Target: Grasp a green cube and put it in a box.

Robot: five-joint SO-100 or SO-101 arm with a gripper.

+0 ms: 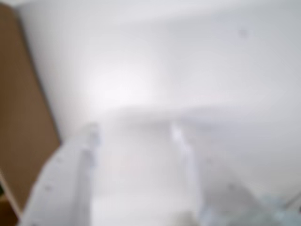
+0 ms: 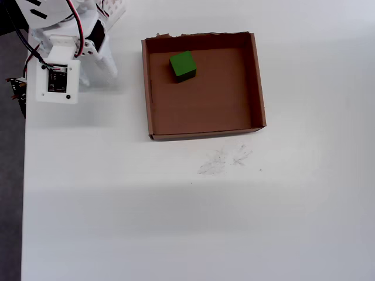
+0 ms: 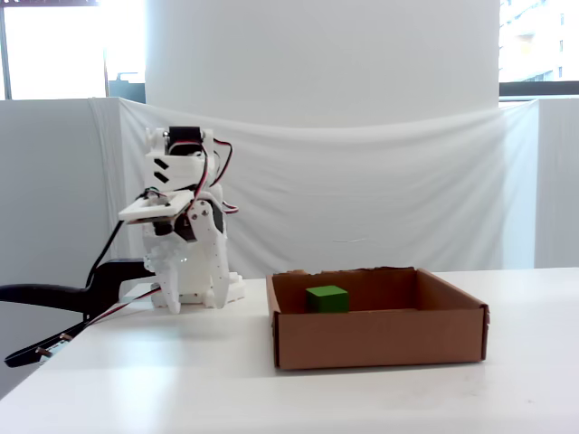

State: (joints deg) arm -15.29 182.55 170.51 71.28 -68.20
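Note:
The green cube (image 2: pixel 183 65) lies inside the brown cardboard box (image 2: pixel 258 82), close to its far left corner in the overhead view. The fixed view shows the cube (image 3: pixel 327 298) behind the box's front wall (image 3: pixel 380 339). My white arm is folded up at the table's top left corner, well left of the box. The gripper (image 2: pixel 96 75) points down at the table there. In the blurred wrist view the gripper (image 1: pixel 134 133) shows two white fingers (image 1: pixel 89 139) set apart, with only bare white table between them. It holds nothing.
A black clamp with cables (image 3: pixel 54 298) sticks out past the table's left edge (image 2: pixel 23 175). Faint pencil scribbles (image 2: pixel 225 159) mark the white table in front of the box. A brown strip (image 1: pixel 21 117) fills the wrist view's left side, too blurred to identify.

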